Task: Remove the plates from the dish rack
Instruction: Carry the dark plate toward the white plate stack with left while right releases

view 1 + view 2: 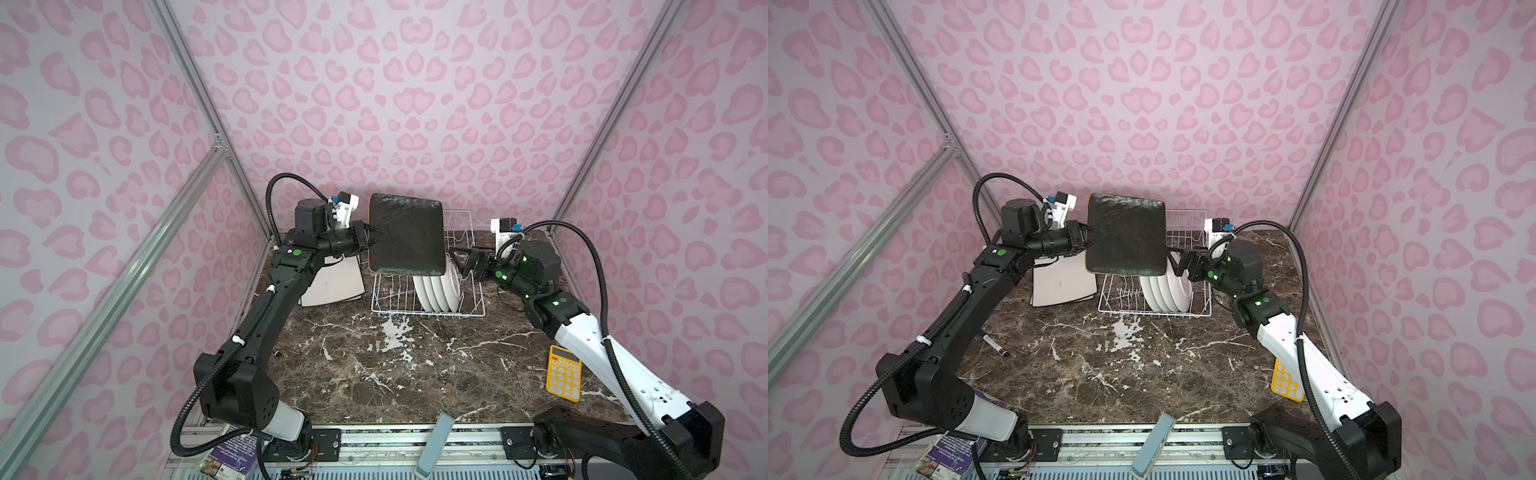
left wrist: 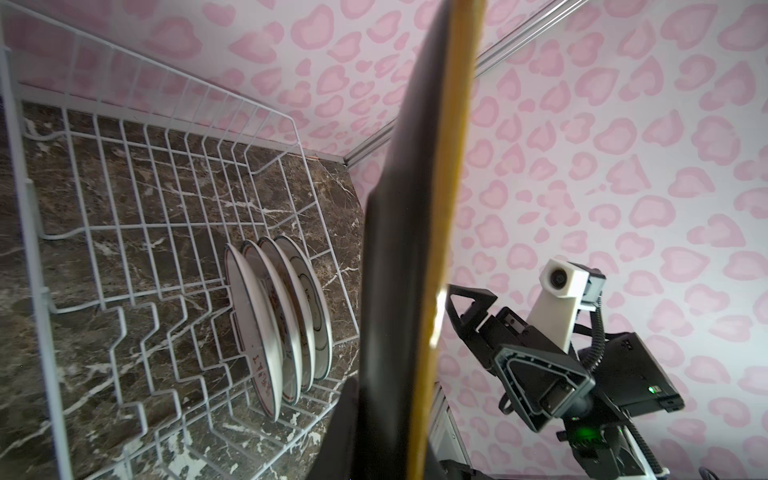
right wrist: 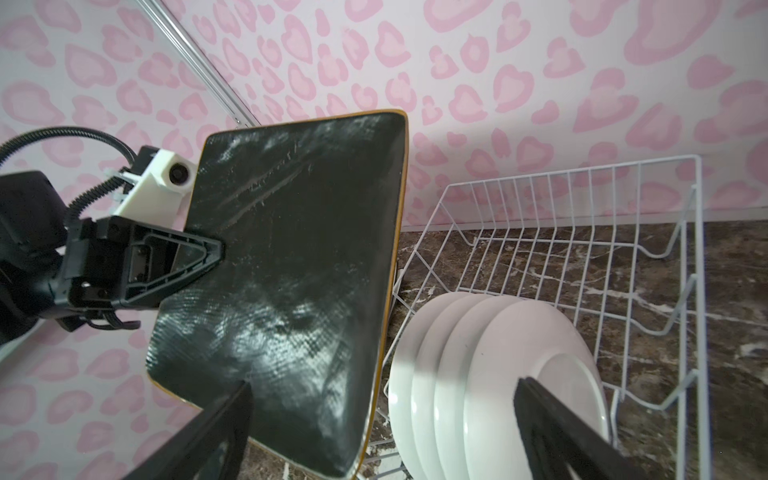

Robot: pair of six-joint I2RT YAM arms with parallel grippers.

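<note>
Now left gripper (image 1: 380,239) clamping dark plate (image 1: 409,232) one-sidedly, right gripper (image 1: 456,259) gaping; possibly slipping onto round plates (image 1: 438,291) under right fingers (image 3: 552,424).

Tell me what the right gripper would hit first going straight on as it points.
Probably the edge of the dark square plate, held by the left gripper just ahead of the open right gripper; depth is unclear.

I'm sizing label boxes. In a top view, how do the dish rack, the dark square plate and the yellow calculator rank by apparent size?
1. dish rack, largest.
2. dark square plate, close behind; it hangs nearer the camera, which inflates it.
3. yellow calculator, clearly smallest.
</note>
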